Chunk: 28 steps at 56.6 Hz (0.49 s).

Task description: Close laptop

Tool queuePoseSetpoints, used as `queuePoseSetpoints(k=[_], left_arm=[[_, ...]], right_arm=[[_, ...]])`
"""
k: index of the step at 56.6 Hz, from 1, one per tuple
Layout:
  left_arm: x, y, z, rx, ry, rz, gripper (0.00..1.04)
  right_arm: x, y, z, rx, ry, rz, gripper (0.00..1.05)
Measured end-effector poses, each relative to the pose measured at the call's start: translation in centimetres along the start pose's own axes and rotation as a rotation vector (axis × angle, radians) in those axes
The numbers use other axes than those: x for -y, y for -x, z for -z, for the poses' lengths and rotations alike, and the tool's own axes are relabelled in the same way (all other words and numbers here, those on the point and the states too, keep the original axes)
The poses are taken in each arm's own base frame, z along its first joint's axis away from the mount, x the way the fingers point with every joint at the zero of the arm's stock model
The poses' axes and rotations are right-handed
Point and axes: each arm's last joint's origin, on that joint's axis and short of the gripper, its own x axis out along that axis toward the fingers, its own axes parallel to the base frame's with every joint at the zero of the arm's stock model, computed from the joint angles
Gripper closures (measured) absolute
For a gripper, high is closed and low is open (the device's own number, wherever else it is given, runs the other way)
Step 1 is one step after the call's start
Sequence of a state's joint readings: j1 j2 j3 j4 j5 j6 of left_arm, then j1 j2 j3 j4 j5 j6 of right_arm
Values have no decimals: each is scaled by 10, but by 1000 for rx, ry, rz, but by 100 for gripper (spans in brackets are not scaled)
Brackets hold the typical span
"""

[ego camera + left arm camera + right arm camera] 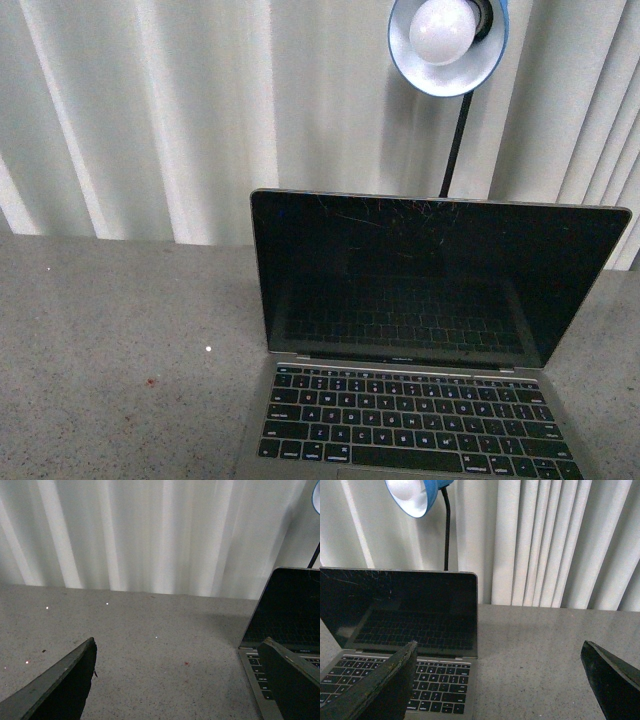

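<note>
Progress on "Close laptop": nothing done yet, as I read it from the remote station. The laptop [420, 340] stands open on the grey table [120, 330]. Its dark, scratched screen [430, 275] is raised a little past upright and faces me, and the keyboard [410, 420] lies flat below it.

Left hand [180, 647]: jaws wide apart, nothing between them but bare table. The laptop lies ahead of this hand and off to its inner side, the side toward the other arm. One jaw overlaps the near corner of the keyboard in the wrist picture, and I cannot tell whether it touches.

Right hand [500, 647]: jaws likewise wide apart and holding nothing. The laptop lies ahead of it and off toward the left arm, with open table straight in front. Neither hand shows in the front view, so I judge both to be short of the screen's top edge.

Background: a blue lamp [448, 40] on a black stem rises just behind the screen, in front of a pale pleated curtain [200, 110].

Remaining, in my judgement, is the whole task: bring a hand up and over to the far side of the screen, press the top edge toward me and down, and follow the hinge until the screen meets the keyboard. The lamp stem close behind leaves little room there.
</note>
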<state>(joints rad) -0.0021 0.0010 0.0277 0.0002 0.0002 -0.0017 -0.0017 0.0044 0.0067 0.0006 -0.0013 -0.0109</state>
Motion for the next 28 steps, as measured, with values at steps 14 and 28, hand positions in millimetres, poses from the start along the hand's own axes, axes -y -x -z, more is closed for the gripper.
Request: queuePoseSetpoints(k=[14, 28], left_arm=[[0, 0, 0, 0, 0, 0, 7], [0, 0, 0, 0, 0, 0, 7]], right_arm=[[0, 0, 0, 0, 0, 0, 7], [0, 0, 0, 0, 0, 0, 7]])
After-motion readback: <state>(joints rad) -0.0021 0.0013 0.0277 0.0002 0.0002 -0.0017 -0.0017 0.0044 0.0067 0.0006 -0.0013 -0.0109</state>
